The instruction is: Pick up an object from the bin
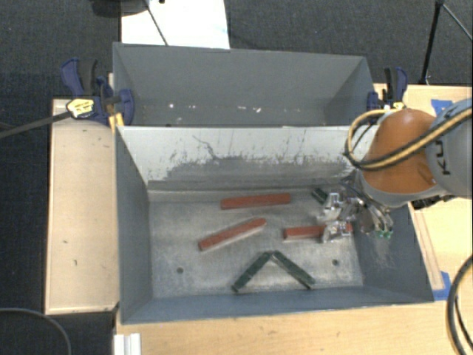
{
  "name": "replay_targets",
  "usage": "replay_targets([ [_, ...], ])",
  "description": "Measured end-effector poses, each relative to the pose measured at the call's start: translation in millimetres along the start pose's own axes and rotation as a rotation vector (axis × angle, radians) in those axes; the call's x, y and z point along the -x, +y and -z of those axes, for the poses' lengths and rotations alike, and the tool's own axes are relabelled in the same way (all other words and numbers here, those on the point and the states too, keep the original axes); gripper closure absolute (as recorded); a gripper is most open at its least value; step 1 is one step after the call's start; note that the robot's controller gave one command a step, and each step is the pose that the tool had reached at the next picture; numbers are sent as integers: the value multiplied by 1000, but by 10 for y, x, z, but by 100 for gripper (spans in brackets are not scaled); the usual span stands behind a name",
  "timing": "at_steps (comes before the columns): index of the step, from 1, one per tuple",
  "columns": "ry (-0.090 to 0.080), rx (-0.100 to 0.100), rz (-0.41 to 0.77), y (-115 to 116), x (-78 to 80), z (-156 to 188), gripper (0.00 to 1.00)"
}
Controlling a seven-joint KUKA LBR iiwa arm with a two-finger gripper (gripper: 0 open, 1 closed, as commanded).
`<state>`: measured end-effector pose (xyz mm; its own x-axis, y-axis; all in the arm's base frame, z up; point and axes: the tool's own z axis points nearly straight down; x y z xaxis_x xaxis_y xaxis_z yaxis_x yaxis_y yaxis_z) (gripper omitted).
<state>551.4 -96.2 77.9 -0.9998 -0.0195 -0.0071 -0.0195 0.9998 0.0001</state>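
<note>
Bin (133, 224), grey metal, six loose bars on its floor. Gripper (336, 219): low at the right, at the right end of the short red-brown bar (299, 233); spread or closed, we cannot tell. We judge that bar the likely pick, being nearest. Long red-brown bar (256, 201): by the back wall. Tilted red-brown bar (231, 234): mid-floor. Pair of dark green bars (253, 271): a chevron near the front. All lie apart from the short bar; we note the right wall close beside the wrist.
</note>
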Motion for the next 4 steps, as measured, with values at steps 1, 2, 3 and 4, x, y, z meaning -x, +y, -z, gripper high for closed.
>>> replay_targets([
  [1,10,2,1,4,-26,162,100],
  [2,4,0,1,0,-4,328,100],
  [3,1,-1,2,-1,2,408,100],
  [4,2,-1,2,-1,0,467,100],
])
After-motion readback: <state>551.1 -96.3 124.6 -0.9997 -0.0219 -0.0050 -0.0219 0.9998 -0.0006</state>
